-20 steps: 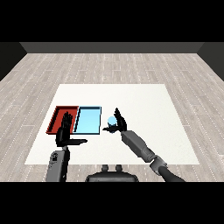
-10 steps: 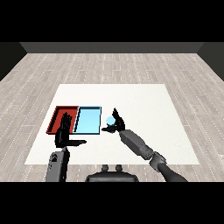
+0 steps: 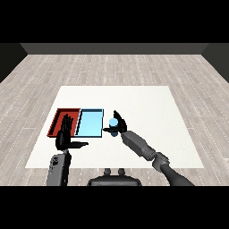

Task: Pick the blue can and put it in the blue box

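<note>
Half of the task appears done at most: the blue can [image 3: 113, 125] is seen just right of the light blue tray [image 3: 90, 123], near the frame's centre, not yet inside it. The right hand [image 3: 118, 127] is set around the can with fingers and thumb spread on either side, though whether a grasp is closed cannot be told, nor whether the can is lifted off the white table [image 3: 147, 107]. The left hand [image 3: 65, 136], fingers straight and holding nothing, is raised over the red tray [image 3: 58, 120] at left. Carrying leftward and release are judged to remain.

A red tray [image 3: 60, 117] lies on the white table [image 3: 147, 107]; grey plank floor [image 3: 116, 67] surrounds it.
</note>
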You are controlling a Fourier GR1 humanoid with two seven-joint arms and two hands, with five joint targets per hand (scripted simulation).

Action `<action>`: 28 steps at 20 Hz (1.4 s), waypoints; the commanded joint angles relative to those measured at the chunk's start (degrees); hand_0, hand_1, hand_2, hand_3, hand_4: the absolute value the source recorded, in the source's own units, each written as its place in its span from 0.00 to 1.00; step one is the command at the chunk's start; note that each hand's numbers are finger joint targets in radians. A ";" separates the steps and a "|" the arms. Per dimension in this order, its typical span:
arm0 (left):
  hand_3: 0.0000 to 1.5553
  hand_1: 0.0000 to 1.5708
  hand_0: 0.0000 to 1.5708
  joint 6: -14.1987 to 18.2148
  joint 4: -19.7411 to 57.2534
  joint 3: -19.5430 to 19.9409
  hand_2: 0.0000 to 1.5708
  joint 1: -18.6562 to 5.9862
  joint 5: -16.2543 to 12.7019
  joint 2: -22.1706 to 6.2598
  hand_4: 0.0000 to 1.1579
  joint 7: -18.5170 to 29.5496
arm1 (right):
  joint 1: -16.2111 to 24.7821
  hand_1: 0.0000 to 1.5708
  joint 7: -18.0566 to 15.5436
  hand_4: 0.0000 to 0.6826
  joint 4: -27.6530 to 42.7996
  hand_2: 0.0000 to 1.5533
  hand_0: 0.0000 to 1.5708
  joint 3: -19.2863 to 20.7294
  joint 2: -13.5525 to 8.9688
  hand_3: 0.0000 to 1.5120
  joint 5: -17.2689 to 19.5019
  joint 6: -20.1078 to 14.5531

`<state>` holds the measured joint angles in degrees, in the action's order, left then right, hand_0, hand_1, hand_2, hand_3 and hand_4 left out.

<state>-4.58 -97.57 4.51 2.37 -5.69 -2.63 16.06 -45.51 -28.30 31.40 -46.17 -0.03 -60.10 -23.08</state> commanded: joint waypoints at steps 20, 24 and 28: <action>0.00 0.00 0.00 3.96 2.78 -6.34 0.00 -2.17 4.72 2.55 0.00 -0.82 | -5.76 0.96 8.15 0.82 8.59 0.95 0.96 -8.84 -2.87 0.93 10.16 -17.47; 0.00 0.00 0.00 -0.10 3.27 -4.04 0.00 -3.14 2.36 0.88 0.00 -1.32 | -4.56 0.98 12.85 0.85 14.76 0.95 0.98 -8.15 -6.43 0.93 15.30 -18.38; 0.00 0.00 0.00 2.29 1.24 -9.49 0.00 -5.03 6.26 2.59 0.00 -5.52 | 0.52 0.97 12.23 0.86 25.33 0.96 0.97 -8.88 -12.67 0.94 18.67 -21.18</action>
<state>-3.01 -96.11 -2.55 -0.83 -0.73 -0.62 13.13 -47.64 -17.14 49.13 -55.18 -9.18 -45.00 -41.72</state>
